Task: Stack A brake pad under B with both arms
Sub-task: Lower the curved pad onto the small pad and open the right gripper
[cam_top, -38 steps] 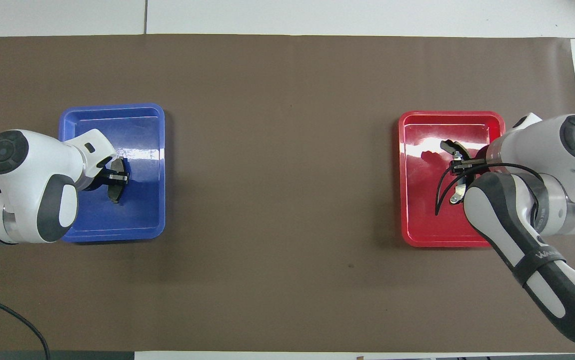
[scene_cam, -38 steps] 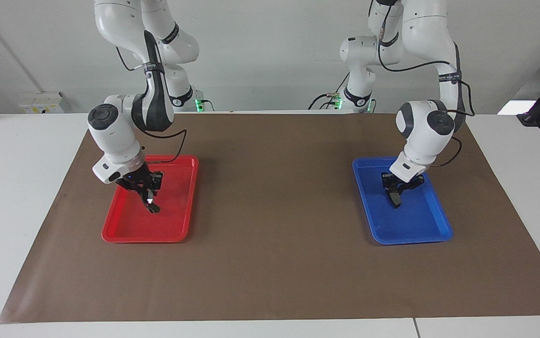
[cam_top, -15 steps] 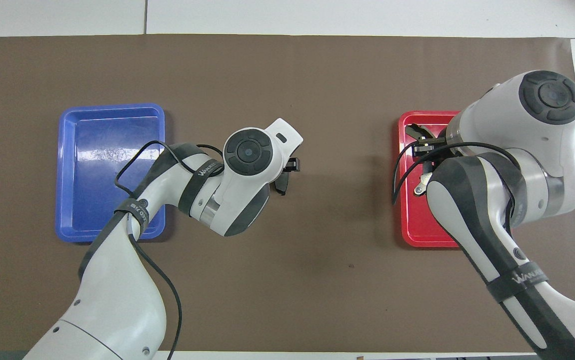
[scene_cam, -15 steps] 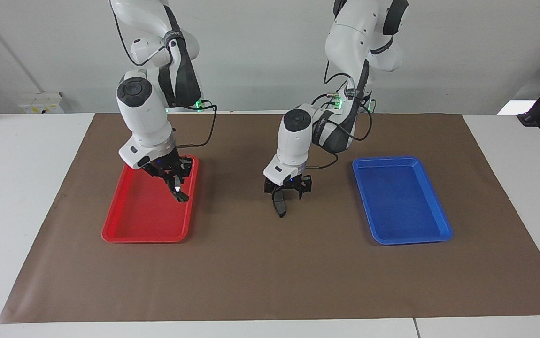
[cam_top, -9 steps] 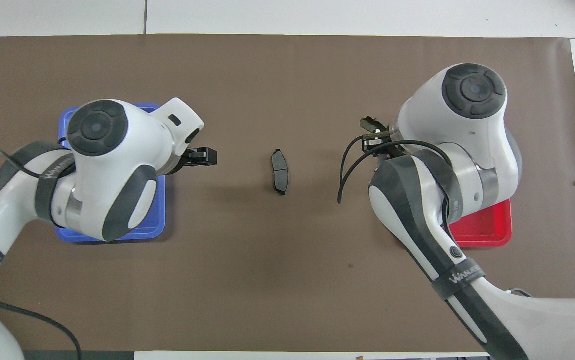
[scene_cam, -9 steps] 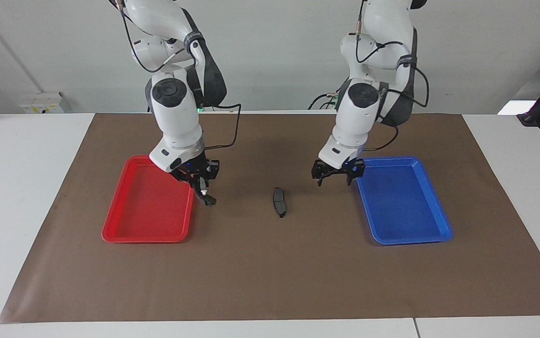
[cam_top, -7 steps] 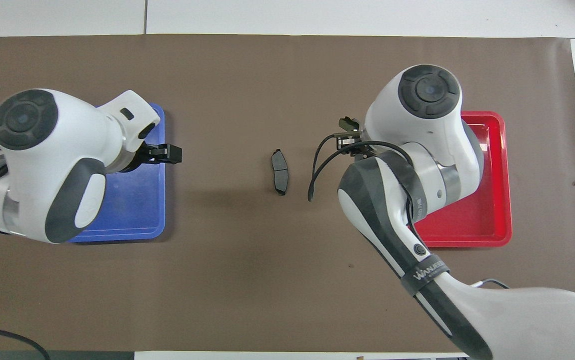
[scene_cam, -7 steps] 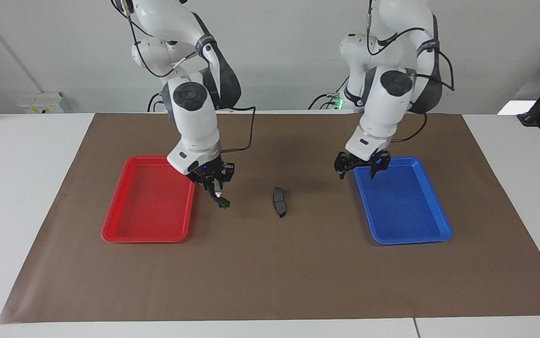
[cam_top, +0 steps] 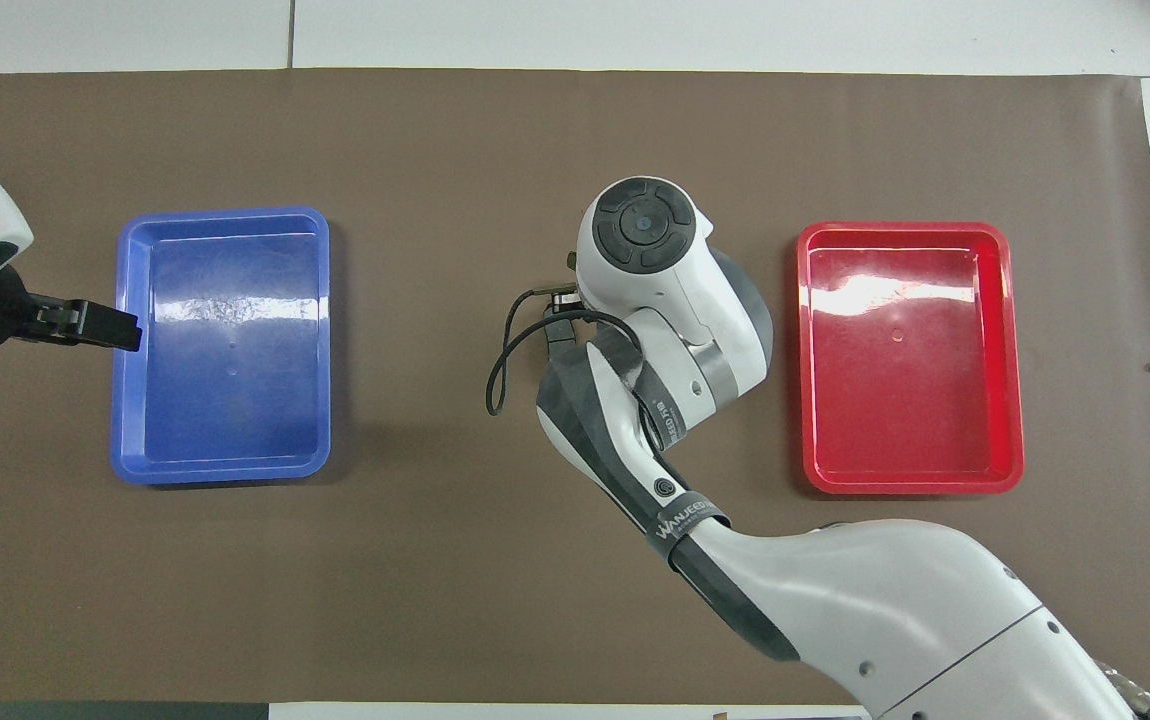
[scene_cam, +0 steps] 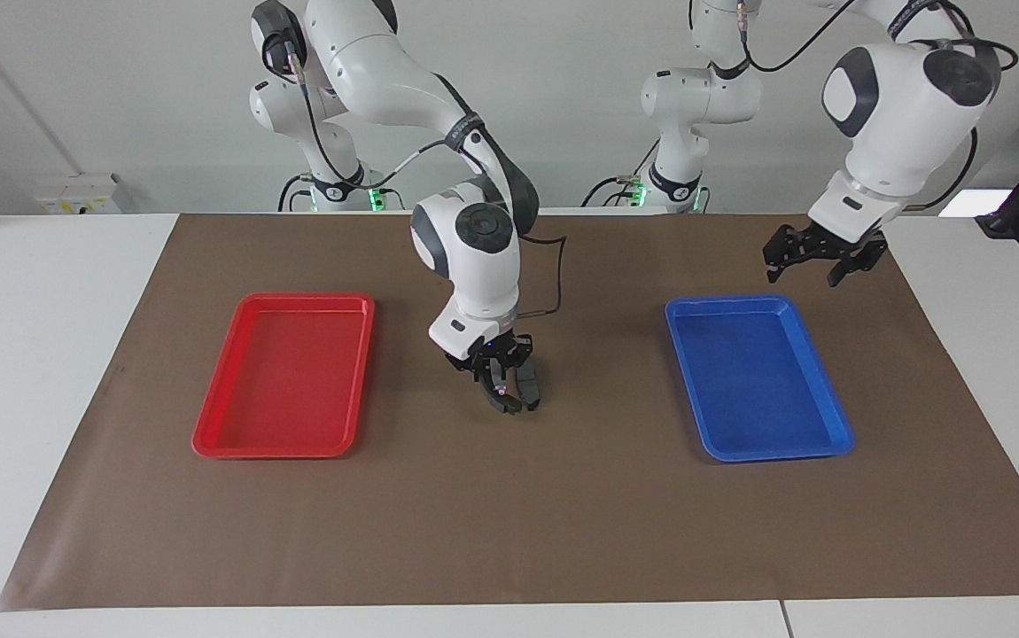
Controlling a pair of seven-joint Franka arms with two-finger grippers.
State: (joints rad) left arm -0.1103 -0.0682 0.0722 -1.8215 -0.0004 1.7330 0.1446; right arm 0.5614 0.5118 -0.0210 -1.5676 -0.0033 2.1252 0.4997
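The A brake pad, short and dark grey, lies flat on the brown mat midway between the two trays. My right gripper is shut on B, a curved black piece with a silver-white end. It holds B low, right against the pad on the red tray's side. I cannot tell whether B touches the pad. In the overhead view the right arm's wrist hides B and part of the pad. My left gripper hangs open and empty in the air, over the mat by the blue tray's corner.
A red tray lies toward the right arm's end and a blue tray toward the left arm's end; both hold nothing. In the overhead view the left gripper is at the blue tray's outer edge.
The right gripper has carried B from over the red tray to the pad at the mat's middle. The left gripper has risen and drawn back past the blue tray toward its own end.
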